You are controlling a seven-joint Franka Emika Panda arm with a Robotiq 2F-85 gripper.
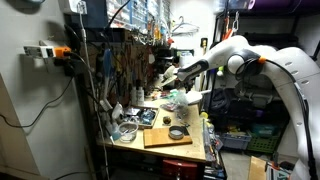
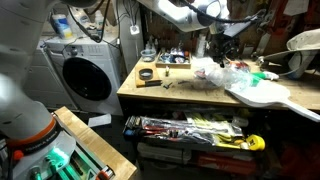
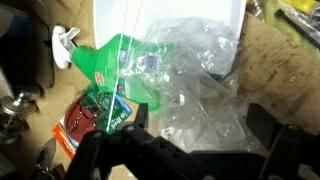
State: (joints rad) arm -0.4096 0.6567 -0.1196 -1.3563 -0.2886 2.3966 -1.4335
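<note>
My gripper [image 3: 200, 128] is open, its two black fingers spread wide over a crumpled clear plastic bag [image 3: 205, 85] on the wooden workbench. The plastic lies below and between the fingers; I cannot tell if they touch it. A green spray bottle [image 3: 120, 60] with a white nozzle lies on its side just left of the plastic. A white tray [image 3: 170, 15] sits beyond it. In both exterior views the gripper [image 1: 184, 88] [image 2: 221, 50] hangs just above the plastic heap [image 1: 178, 98] [image 2: 226, 72].
A red and blue packet [image 3: 85, 122] lies by the left finger. The workbench [image 2: 180, 92] carries a black tape roll [image 2: 146, 73], small tools and a white object [image 2: 265, 95]. A wooden board [image 1: 165, 138] lies at its near end. A washing machine [image 2: 85, 75] stands beside the bench; a tool drawer [image 2: 190, 128] below.
</note>
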